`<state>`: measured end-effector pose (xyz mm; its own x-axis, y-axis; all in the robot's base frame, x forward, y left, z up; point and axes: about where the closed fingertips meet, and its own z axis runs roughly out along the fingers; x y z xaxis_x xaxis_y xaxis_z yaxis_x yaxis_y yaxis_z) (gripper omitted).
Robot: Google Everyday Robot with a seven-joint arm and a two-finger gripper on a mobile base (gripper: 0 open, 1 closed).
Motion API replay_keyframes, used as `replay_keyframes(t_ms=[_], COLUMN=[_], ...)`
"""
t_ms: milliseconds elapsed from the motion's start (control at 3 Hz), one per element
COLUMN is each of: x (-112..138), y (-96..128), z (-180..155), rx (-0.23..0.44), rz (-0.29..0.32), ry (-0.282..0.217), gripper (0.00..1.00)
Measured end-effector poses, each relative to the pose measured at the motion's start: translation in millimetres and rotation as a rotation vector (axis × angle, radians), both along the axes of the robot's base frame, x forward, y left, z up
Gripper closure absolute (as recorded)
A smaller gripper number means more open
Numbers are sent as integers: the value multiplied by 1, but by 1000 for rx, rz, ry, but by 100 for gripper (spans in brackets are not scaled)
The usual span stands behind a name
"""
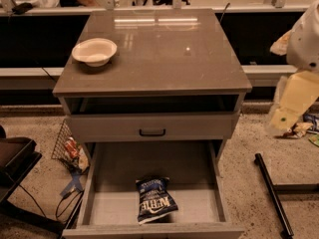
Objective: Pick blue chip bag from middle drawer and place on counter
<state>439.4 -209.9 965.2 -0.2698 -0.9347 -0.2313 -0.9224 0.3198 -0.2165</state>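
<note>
The blue chip bag (155, 200), dark blue with white "Kettle" lettering, lies on the pale floor of the open middle drawer (107, 203), near its front wall. The counter (164, 54) is the glossy grey-brown top of the cabinet above it. My gripper (282, 119) shows as a cream piece hanging from a white arm at the right edge. It is beside the cabinet above counter height, well away from the bag and up to its right.
A cream bowl (94, 51) stands on the counter's left side. A shallower closed drawer front with a black handle (152, 132) sits above the open drawer. Red-and-yellow wrappers in a wire basket (71, 149) are at the left. A black bar (271, 193) lies on the floor at the right.
</note>
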Motion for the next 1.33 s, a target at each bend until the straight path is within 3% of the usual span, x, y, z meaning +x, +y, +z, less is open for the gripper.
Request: replay_keyframes(t_ms=[667, 1333], x=[-4, -13], y=[57, 119], z=[-87, -174], rx=[125, 278], rz=[-11, -33], ry=[87, 109], gripper=[0, 0])
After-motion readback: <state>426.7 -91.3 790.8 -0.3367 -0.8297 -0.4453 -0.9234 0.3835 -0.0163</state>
